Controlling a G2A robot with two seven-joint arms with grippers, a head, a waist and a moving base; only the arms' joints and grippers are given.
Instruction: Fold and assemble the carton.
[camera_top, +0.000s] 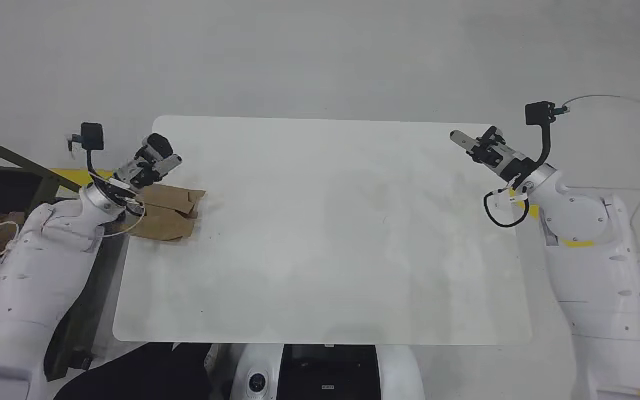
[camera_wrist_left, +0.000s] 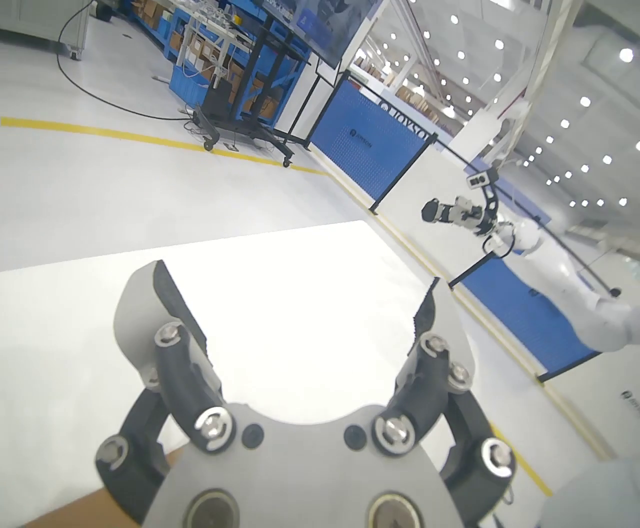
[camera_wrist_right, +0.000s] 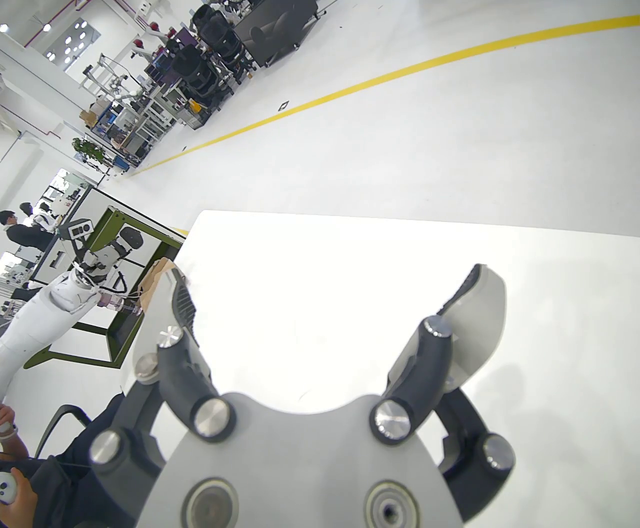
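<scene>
Carton lies flat (brown, creased) at the bench's left edge. Left fingers spread, empty, just beside it. Right fingers spread, over far right corner.

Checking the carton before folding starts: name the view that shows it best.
Top view: the brown cardboard carton lies at the table's left edge, most of its outline visible. The left wrist view catches a brown sliver; the right wrist view shows the carton small and far off, across the table.
</scene>
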